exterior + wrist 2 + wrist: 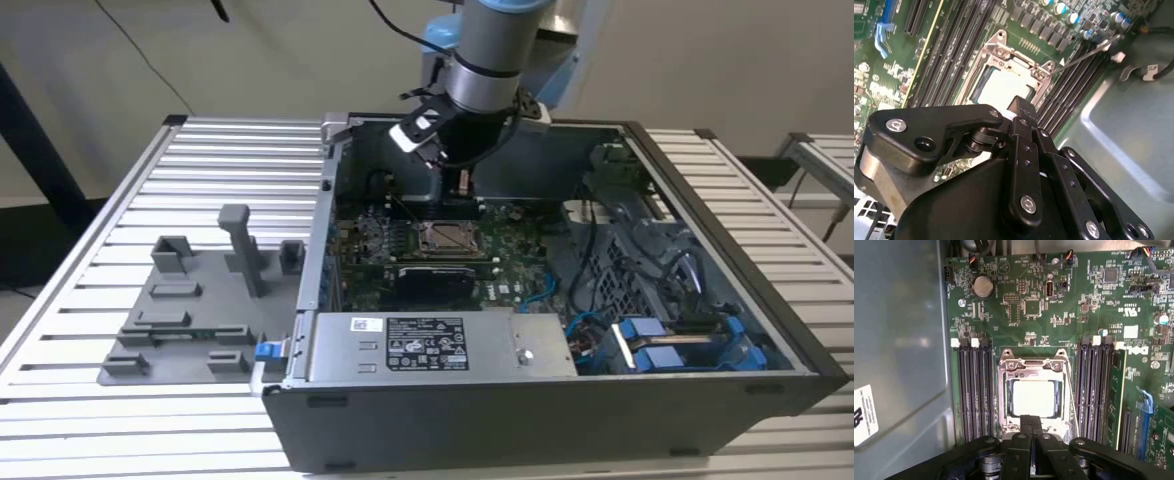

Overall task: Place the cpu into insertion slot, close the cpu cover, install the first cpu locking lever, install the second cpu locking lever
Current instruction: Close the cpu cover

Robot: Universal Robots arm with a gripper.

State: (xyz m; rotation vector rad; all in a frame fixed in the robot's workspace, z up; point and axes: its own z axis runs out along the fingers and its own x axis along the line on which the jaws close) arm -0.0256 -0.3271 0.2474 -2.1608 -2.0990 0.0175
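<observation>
Table (pixel 120 200): slatted metal top carrying the case and a grey fixture (pixel 187 300), which lies at the exterior view's left.
Computer case (pixel 534 420): open, with the board exposed inside.
Arm (pixel 487 60): reaches down into the case at its far side.
Motherboard (pixel 1054 305): green, with black memory slots (pixel 974 390) on both sides of the socket.
Gripper (pixel 1030 422): fingers pressed together and nothing seen between them. The tip is over the socket's edge; contact cannot be told.
Insertion slot (pixel 446 238): mid-board, just below the gripper.
Cpu cover (pixel 1033 374): silver frame lying flat on the slot.
Cpu (pixel 1034 397): seated in the slot, its pale face showing through the cover's window.
Locking lever (pixel 1084 54): thin rod angling from a socket corner over the memory slots.
</observation>
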